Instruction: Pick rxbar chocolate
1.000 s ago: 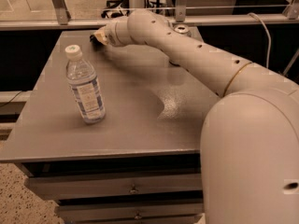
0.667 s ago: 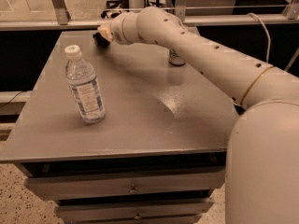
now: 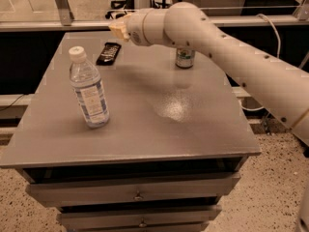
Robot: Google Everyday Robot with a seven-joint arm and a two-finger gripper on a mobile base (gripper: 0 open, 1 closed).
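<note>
You are looking at a flat grey metal table top (image 3: pixel 145 139) set on a cabinet of grey drawers with small round knobs (image 3: pixel 137 191). A pale patch of glare sits on the top, right of centre. The floor (image 3: pixel 275 178) below is speckled and light-coloured, and a pale horizontal rail (image 3: pixel 38 25) runs behind the far edge with dark space under it. A thin light cable (image 3: pixel 274 30) loops down at the right.

A clear plastic water bottle with a white cap (image 3: pixel 88 88) stands upright near the left front. A small green-and-silver drink can (image 3: pixel 185 58) stands at the far side, partly behind the thick white robot arm (image 3: pixel 231 47) that reaches in from the right.

The small flat, nearly black wrapped rxbar chocolate (image 3: pixel 108 53) lies on the far left part of the top, well apart from the bottle and the can. The tan-tipped gripper (image 3: pixel 119 29) hangs just above and slightly right of the bar's far end, empty. You cannot tell from here whether it is spread or closed, but it does not touch the bar.
</note>
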